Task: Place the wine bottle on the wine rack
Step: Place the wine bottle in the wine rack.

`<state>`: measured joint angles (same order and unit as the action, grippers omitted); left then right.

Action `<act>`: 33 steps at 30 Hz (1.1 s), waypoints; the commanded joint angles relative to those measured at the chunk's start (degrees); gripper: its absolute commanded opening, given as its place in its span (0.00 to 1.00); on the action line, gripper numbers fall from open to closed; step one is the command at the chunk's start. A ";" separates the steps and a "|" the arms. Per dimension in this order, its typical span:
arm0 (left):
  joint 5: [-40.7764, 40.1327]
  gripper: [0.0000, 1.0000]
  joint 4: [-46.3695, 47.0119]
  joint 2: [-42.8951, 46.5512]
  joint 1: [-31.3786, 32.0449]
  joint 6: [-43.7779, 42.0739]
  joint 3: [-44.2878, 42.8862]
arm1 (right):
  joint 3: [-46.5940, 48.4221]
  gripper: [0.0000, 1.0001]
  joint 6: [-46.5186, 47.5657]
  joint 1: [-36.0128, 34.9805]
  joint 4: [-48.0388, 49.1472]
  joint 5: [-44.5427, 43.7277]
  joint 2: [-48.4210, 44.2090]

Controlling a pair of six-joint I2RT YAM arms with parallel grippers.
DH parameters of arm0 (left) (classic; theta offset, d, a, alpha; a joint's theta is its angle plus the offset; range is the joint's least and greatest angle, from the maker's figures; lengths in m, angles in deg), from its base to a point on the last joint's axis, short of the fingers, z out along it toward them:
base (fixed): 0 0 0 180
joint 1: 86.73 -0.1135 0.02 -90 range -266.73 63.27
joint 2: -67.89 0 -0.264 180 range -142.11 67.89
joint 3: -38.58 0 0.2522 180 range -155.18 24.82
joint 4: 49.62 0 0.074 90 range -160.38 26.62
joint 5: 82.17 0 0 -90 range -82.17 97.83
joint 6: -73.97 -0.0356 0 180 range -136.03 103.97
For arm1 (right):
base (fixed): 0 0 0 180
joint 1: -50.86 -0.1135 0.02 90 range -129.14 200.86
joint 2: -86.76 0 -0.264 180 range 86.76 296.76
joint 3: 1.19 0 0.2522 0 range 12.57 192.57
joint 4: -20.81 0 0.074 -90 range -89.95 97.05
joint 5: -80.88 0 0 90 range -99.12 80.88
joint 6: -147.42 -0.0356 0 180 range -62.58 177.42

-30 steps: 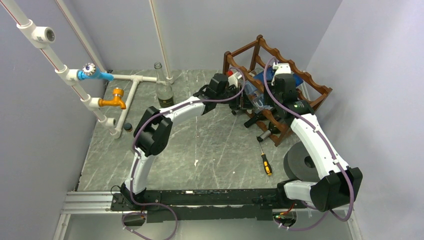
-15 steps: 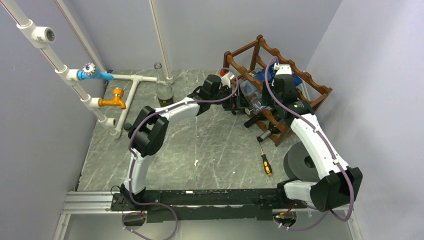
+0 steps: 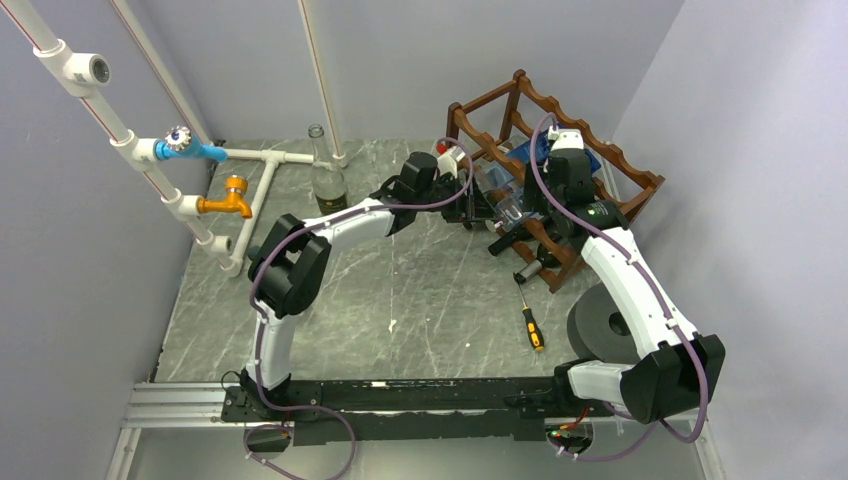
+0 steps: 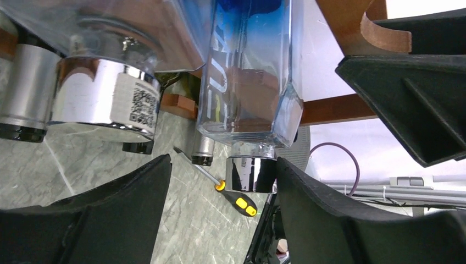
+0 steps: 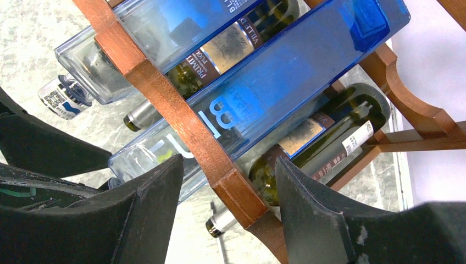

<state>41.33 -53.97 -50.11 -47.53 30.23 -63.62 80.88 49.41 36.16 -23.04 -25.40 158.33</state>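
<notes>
As the left arm (image 3: pixel 300 262) backs off: its elbow and wrist sit further left than a second ago, and the left gripper (image 4: pixel 222 165), only partly open back then, now has its fingers spread.
Right side since then: the right arm (image 3: pixel 630 280) stays in the same spot over the wine rack (image 3: pixel 610 160), and the right gripper (image 5: pixel 229 162) is a bit wider than before.
Table front: a screwdriver (image 3: pixel 531 327) with a yellow and black handle lies on the table (image 3: pixel 400 290), in the same place as before.
Beside it: a grey roll (image 3: pixel 598 322) lies flat, partly under the right arm.
Left arm pose: it bends up from its base, then reaches right and away, toward the front of the rack.
Left jaws: spread, pinching nothing; the silver cap (image 4: pixel 250 175) of the wine bottle (image 4: pixel 247 82) shows in the gap.
Right arm pose: it climbs along the right side, then bends over the rack, with its gripper pointing down at the bottles.
Right jaws: spread, holding nothing; a brown rail (image 5: pixel 181 121) runs across the gap.
Wine bottle: clear and blue with flat sides, it lies on its side on the rack's rails, next to another bottle (image 5: pixel 154 33) like it.
Under it: dark green bottles (image 5: pixel 329 126) lie on the lower rails.
Far end: a glass bottle (image 3: pixel 327 180) stands upright by the white pipes (image 3: pixel 262 165).
</notes>
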 commanded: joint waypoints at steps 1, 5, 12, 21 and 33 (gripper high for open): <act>-0.15 0.68 -1.01 0.02 -0.02 -1.32 1.28 | 0.69 0.64 -1.20 -0.50 -1.36 0.90 -0.72; -1.95 0.55 -0.83 -1.00 0.81 -0.23 -0.32 | 0.77 0.65 -1.34 -0.51 -1.32 1.23 -0.67; -7.68 0.50 0.56 -1.63 2.44 1.96 -0.29 | 0.86 0.65 -1.56 -0.51 -1.30 1.59 -0.47; -12.54 0.63 1.20 -3.07 3.18 5.11 -0.58 | 0.36 0.65 -1.90 -0.51 -1.07 2.07 -0.38; -13.99 0.88 1.84 0.00 3.75 2.20 0.21 | 0.16 0.65 -2.16 -0.51 -0.47 2.10 -0.29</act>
<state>30.99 -50.67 -51.83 -44.25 36.13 -64.76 80.88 49.20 36.16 -22.93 -25.29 158.33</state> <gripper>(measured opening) 0.858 0.651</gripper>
